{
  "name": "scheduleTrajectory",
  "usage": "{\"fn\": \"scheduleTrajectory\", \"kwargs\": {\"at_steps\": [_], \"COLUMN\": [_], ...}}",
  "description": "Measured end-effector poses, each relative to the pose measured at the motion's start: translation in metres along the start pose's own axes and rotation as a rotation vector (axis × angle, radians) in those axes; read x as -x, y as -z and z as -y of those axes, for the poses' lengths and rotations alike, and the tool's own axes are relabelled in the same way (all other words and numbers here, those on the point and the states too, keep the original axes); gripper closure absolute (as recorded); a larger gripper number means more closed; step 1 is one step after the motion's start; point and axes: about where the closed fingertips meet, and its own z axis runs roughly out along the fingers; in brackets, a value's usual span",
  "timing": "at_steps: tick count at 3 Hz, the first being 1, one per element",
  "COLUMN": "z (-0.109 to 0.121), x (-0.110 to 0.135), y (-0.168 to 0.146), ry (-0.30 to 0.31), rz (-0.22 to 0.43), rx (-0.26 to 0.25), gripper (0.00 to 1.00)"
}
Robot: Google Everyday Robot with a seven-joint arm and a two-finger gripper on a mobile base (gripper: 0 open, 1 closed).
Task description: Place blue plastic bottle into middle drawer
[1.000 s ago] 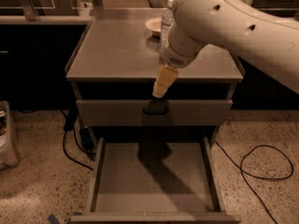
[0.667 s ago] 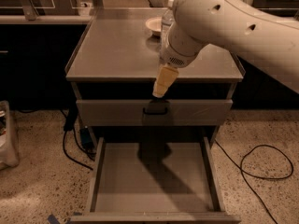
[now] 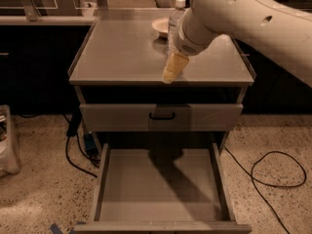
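The blue plastic bottle (image 3: 175, 19), clear with a white cap, stands upright on the cabinet top (image 3: 122, 52), partly hidden behind my arm. My gripper (image 3: 173, 68) hangs just in front of and below the bottle, over the front part of the cabinet top, and its tan tip shows. I cannot tell whether it touches the bottle. The middle drawer (image 3: 158, 186) is pulled fully out below, and its flat grey floor holds nothing.
A small white bowl (image 3: 160, 25) sits just left of the bottle. A shut drawer front with a black handle (image 3: 162, 116) lies above the open drawer. Black cables (image 3: 273, 174) run over the speckled floor on both sides. A white bin (image 3: 7, 140) stands at far left.
My gripper has moved up and back, from in front of the cabinet's front edge to over the top, closer to the bottle. The bottle's cap now shows above my arm.
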Motion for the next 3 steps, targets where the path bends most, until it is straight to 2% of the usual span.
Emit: {"fn": "scheduleTrajectory", "kwargs": {"at_steps": [1, 2, 3], "z": [0.048, 0.076, 0.085], "x": [-0.001, -0.002, 0.002], "y": [-0.006, -0.016, -0.028], "ry": [-0.012, -0.066, -0.147], "rz": [0.033, 0.062, 0.09], "rx": [-0.098, -0.181, -0.22], "gripper": [0.0, 0.0, 0.0]}}
